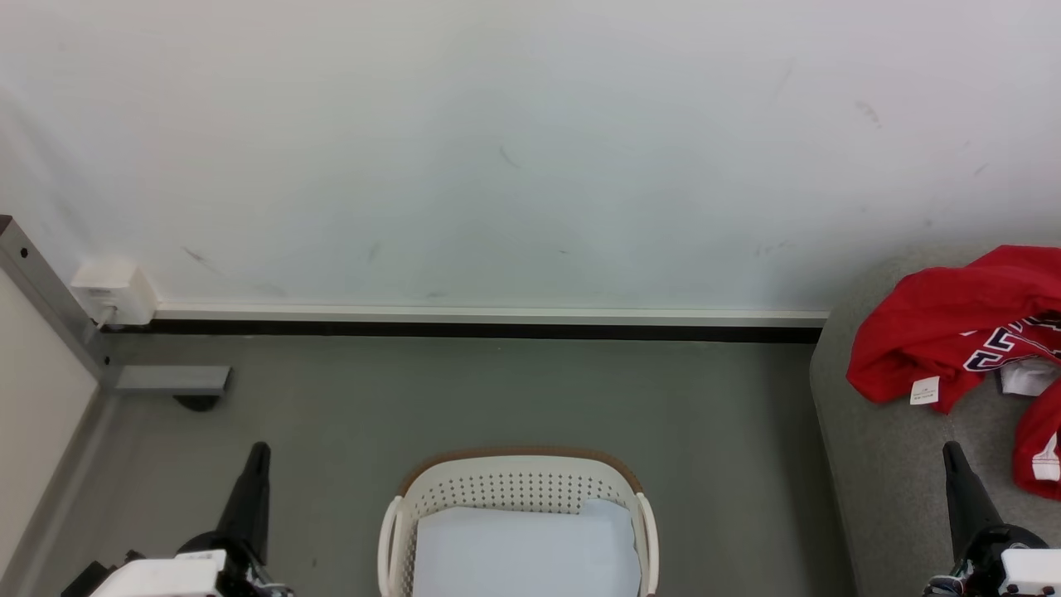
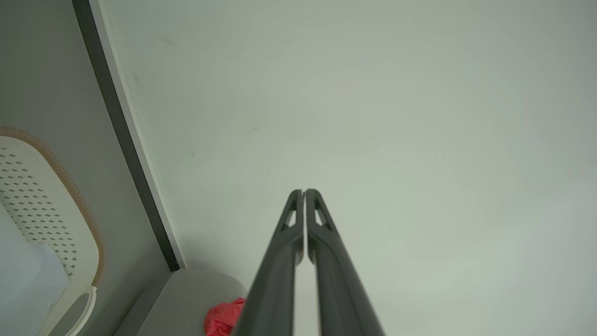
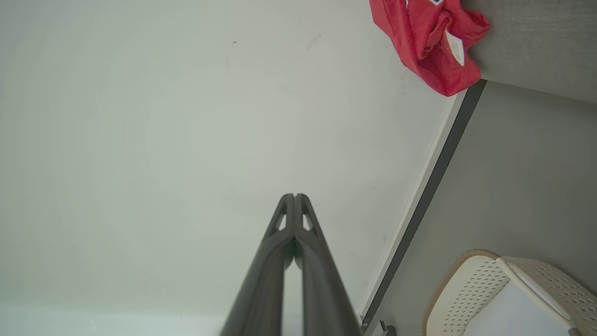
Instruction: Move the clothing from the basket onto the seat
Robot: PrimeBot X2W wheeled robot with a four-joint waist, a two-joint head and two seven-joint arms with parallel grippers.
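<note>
Clothing point(image 1: 945, 332) — just beyond right hand point(image 1: 952, 453)

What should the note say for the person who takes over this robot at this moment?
Left gripper: shut, empty, hanging over the floor left of the basket.
Right gripper: shut, empty, over the seat.
Clothing: red garments lie crumpled on the seat, near the wall.
Basket: on the floor between the arms. It holds a pale pad; no red fabric in the part that shows.
Done: the clothing seems to be moved.
Left: probably nothing. Check the basket's near end, which the picture cuts off.
</note>
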